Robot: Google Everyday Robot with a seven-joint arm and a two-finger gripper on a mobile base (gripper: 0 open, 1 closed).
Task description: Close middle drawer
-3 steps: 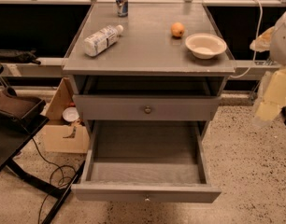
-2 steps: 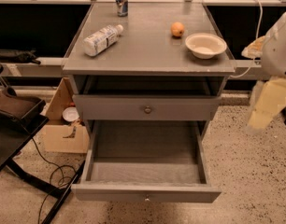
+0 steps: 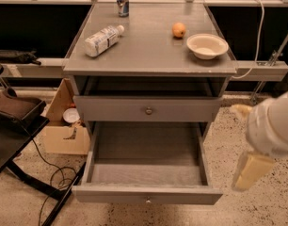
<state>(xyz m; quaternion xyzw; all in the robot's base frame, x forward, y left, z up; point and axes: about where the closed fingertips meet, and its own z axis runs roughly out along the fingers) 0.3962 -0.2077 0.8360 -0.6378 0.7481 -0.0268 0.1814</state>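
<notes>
**Gripper drops beside the open middle drawer**

We see the middle drawer (image 3: 111,194) pulled far out of the grey cabinet. Its long shallow box is bare inside, and its low front panel faces us near the bottom edge of the view, with a small round knob (image 3: 148,200) at its centre. It stands just as far out as it did a second ago. Above it, the taller-fronted upper drawer (image 3: 116,109) sits nearly flush, with a dark gap between it and the tabletop (image 3: 148,55).

What differs is the arm. A second ago the gripper (image 3: 250,168) hung higher at the right, level with the tabletop's edge. Now it is lower and a little further left, just off the right front corner of the middle drawer and not touching it. The white rounded arm casing (image 3: 271,126) has come down with it and now blocks part of the floor. The gripper is fully open; it holds nothing that we can see.

On the tabletop nothing has shifted. A plastic bottle (image 3: 102,40) lies on its side at the left, a can (image 3: 122,0) stands at the back, and an orange fruit (image 3: 179,29) sits near a white bowl (image 3: 207,45). A cardboard box (image 3: 64,135) rests on the floor to the left.
</notes>
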